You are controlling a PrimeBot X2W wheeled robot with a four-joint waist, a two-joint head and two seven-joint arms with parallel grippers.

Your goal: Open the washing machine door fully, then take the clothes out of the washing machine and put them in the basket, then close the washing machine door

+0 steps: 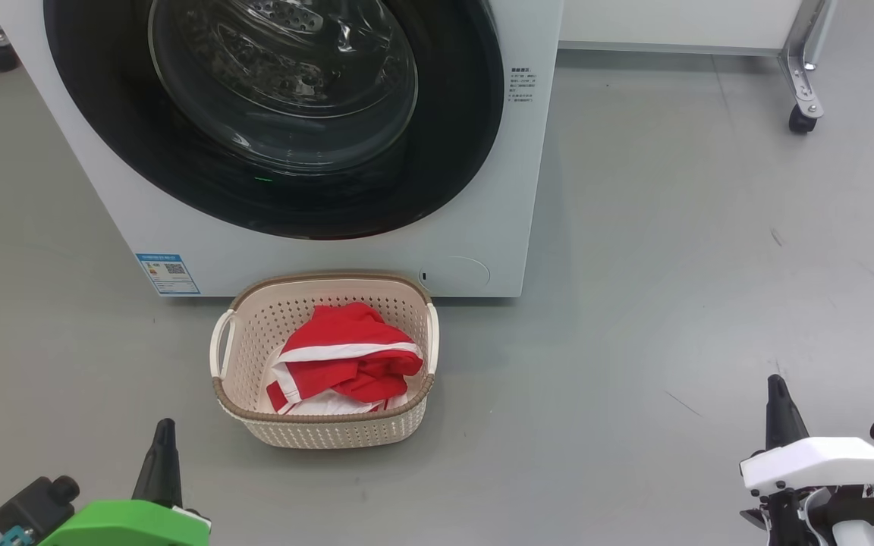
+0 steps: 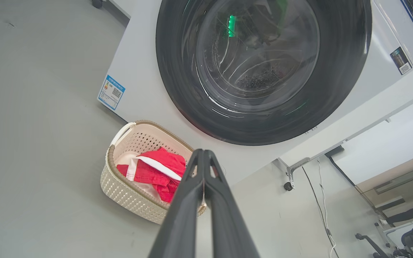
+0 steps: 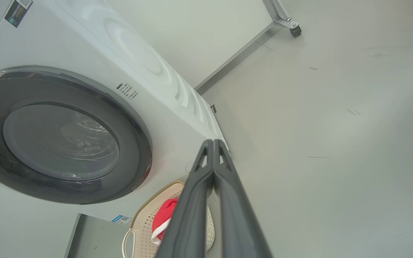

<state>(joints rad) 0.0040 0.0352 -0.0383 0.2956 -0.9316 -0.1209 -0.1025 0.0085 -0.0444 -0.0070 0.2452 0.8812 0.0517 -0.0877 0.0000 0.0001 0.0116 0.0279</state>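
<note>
The white washing machine (image 1: 482, 212) stands at the top of the head view with its black-rimmed door (image 1: 444, 152) flat against the front. In front of it on the floor sits the cream basket (image 1: 331, 432), and the red and white clothes (image 1: 346, 364) lie inside it. My left gripper (image 1: 165, 428) is low at the left, shut and holding nothing, short of the basket. My right gripper (image 1: 776, 385) is low at the right, shut and holding nothing too. The wrist views show the door (image 2: 339, 71) (image 3: 134, 143), the basket (image 2: 127, 193) (image 3: 138, 229) and the clothes (image 2: 156, 168) (image 3: 163, 218) beyond my shut left gripper (image 2: 203, 152) and right gripper (image 3: 213, 142).
Grey floor spreads on both sides of the machine. A metal frame leg on a caster (image 1: 801, 98) stands at the far right, beside a white panel. A blue sticker (image 1: 168, 274) marks the machine's lower left corner.
</note>
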